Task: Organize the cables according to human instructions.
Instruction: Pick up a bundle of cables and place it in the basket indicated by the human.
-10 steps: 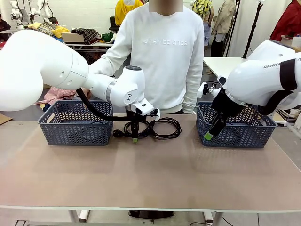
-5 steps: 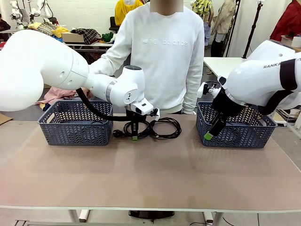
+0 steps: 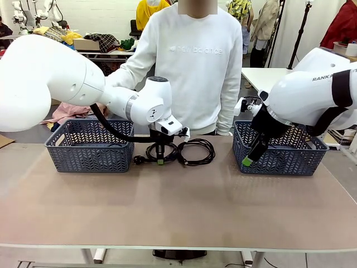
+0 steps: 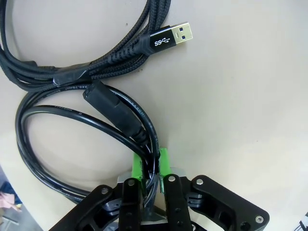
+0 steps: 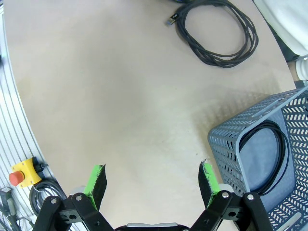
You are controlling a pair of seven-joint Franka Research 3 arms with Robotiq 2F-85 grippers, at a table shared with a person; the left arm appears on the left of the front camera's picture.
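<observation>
We find the left gripper [image 4: 150, 167] clamped on the smooth cable [image 4: 113, 108] at lower centre of the wrist frame. The right gripper [image 5: 151, 180] gapes idle. We advise lifting straight up, clear of the braided cable [image 4: 120, 45] lying against it.

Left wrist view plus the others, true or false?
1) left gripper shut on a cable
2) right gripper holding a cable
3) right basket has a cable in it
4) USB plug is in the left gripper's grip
1. The left gripper is shut on a smooth black cable. True.
2. The right gripper holds a cable. False: it is open and empty above the table.
3. The right basket has a coiled cable inside. True.
4. The USB plug is in the left gripper's grip. False: it lies free on the table, apart from the gripper.
</observation>
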